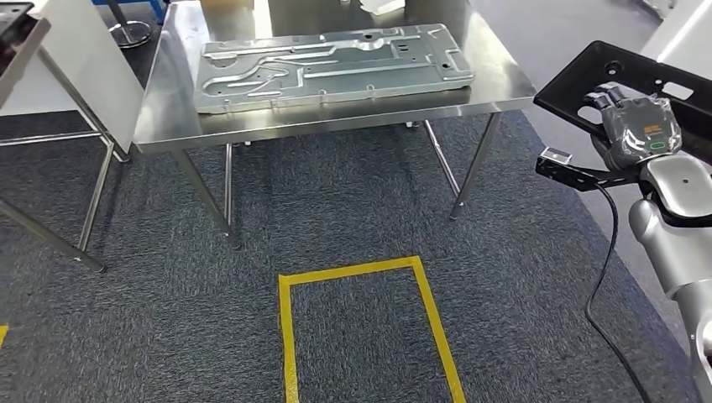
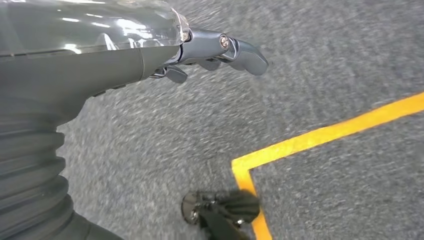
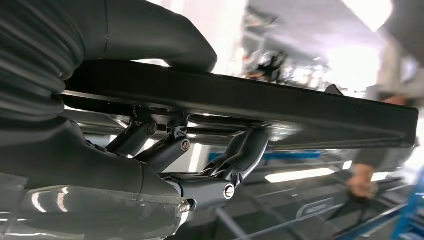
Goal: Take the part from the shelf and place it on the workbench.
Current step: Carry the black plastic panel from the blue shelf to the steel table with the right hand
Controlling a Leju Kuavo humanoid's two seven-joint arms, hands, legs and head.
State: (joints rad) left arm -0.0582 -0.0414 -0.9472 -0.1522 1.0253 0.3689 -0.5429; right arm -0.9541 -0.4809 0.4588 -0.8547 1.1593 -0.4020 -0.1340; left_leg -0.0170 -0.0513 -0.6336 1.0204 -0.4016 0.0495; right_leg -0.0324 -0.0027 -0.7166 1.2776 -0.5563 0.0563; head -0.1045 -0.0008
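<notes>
Part (image 1: pixel 625 80), flat black plate w/ cutouts, sits in right hand (image 1: pixel 638 126): thumb (image 3: pixel 165 40) on one face, fingers (image 3: pixel 240 155) curled against the other, so it's clamped between them. Plate pokes out well past the fingertips, off to the workbench's (image 1: pixel 495 71) side, not over it. Grey stamped panel (image 1: pixel 332 65) lies on the bench top, well apart from the fingers. Left hand (image 2: pixel 200 55) holds nothing, fingers loosely extended over carpet, yellow tape line (image 2: pixel 325 135) beyond the fingertips. Blurred person (image 3: pixel 390 135) beyond the plate's far end.

The right hand (image 3: pixel 165 130) grips a flat black part (image 3: pixel 260 102), thumb on one face, fingers (image 3: pixel 245 150) on the other.
</notes>
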